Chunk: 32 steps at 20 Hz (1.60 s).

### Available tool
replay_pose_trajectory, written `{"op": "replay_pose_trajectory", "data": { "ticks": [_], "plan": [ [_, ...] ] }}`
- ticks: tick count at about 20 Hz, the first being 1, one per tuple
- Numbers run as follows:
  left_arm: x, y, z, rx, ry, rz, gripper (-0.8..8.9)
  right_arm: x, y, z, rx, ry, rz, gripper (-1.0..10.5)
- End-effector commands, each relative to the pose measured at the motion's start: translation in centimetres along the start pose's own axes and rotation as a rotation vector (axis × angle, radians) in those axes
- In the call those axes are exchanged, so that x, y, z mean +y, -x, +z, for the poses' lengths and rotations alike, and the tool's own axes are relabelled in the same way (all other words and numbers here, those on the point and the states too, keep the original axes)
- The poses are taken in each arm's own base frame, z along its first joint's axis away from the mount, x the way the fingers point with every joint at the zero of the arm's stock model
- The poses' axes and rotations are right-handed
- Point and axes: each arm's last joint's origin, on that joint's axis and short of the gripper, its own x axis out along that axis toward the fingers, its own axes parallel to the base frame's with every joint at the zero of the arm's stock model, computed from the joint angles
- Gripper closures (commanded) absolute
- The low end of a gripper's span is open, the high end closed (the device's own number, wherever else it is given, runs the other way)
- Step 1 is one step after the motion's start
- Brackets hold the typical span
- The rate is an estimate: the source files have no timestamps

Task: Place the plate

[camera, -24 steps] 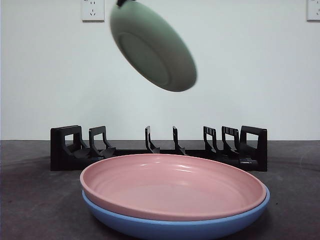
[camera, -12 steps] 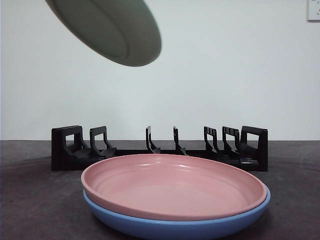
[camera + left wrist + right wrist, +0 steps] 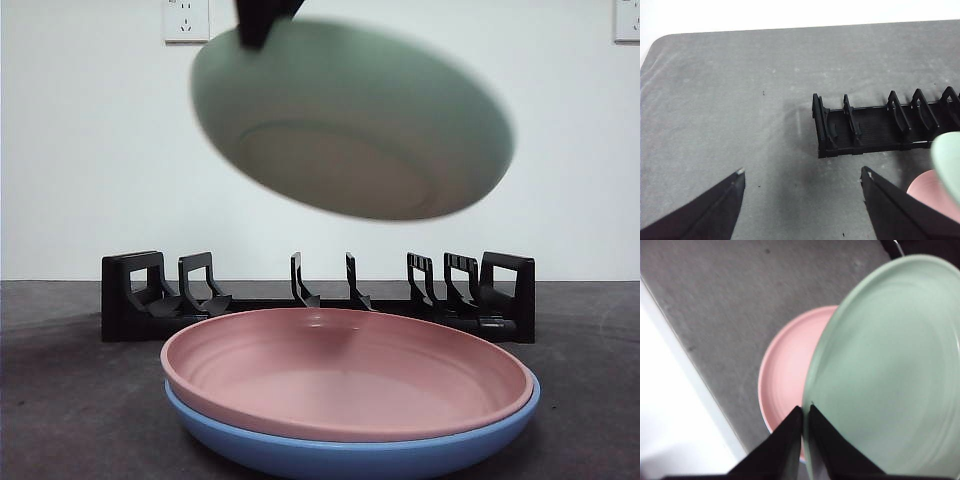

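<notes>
A pale green plate point(image 3: 352, 115) hangs tilted in the air above the pink plate, in front of the black plate rack point(image 3: 318, 296), its underside facing the front camera. My right gripper point(image 3: 805, 412) is shut on the green plate's point(image 3: 890, 370) rim; its black tip point(image 3: 262, 18) shows at the plate's upper edge in the front view. My left gripper point(image 3: 802, 176) is open and holds nothing, hovering over bare table beside one end of the rack point(image 3: 880, 122). An edge of the green plate point(image 3: 949, 162) shows in the left wrist view.
A pink plate point(image 3: 345, 370) lies stacked on a blue plate point(image 3: 350, 450) in front of the rack, on the grey table point(image 3: 60, 400). The pink plate point(image 3: 785, 372) lies below the held one. A white wall with sockets point(image 3: 185, 18) stands behind.
The green plate swung up and left, then came back right and lower, nearer the camera, with its underside now turned more towards the front view.
</notes>
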Motion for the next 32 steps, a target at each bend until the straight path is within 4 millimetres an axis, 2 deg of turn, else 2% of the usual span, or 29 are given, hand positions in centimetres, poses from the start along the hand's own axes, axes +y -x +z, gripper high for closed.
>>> {"op": "replay_pose_trajectory", "data": {
  "ticks": [1, 7, 9, 15, 18, 20, 22, 24, 27, 30, 32],
  "plan": [
    [0.0, 0.2, 0.4, -0.019, 0.005, -0.002, 4.42, 1.2, -2.4, -0.8, -0.01, -0.019, 0.008, 9.3],
    [0.0, 0.2, 0.4, -0.019, 0.008, -0.002, 4.42, 2.2, -8.8, -3.9, -0.007, -0.056, 0.012, 9.3],
    [0.0, 0.2, 0.4, -0.019, 0.008, -0.002, 4.42, 2.4, -10.1, -4.7, -0.009, -0.057, 0.015, 9.3],
    [0.0, 0.2, 0.4, -0.019, 0.008, -0.002, 4.42, 3.2, -10.8, -4.8, -0.052, -0.057, 0.164, 9.3],
    [0.0, 0.2, 0.4, -0.019, 0.007, -0.002, 4.42, 3.2, -10.7, -4.8, -0.044, -0.057, 0.189, 7.8],
    [0.0, 0.2, 0.4, -0.02, 0.008, -0.001, 4.42, 3.3, -10.7, -4.9, -0.032, -0.056, 0.206, 7.5],
    [0.0, 0.2, 0.4, -0.019, 0.008, -0.002, 4.42, 3.5, -10.6, -4.9, -0.024, -0.054, 0.284, 6.6],
    [0.0, 0.2, 0.4, -0.019, 0.008, -0.002, 4.42, 3.6, -9.7, -4.6, -0.074, -0.03, 0.358, 6.3],
    [0.0, 0.2, 0.4, -0.019, 0.008, -0.002, 4.42, 2.8, -6.4, -4.4, -0.215, -0.006, 0.377, 6.3],
    [-0.2, -0.1, 0.5, -0.014, 0.018, -0.012, 4.42, 0.3, -1.5, -5.5, -0.383, -0.056, 0.179, 6.3],
    [-0.6, -0.6, 0.5, 0.0, 0.023, -0.05, 4.42, -2.1, 1.1, -7.3, -0.477, -0.132, 0.082, 6.3]
  ]
}}
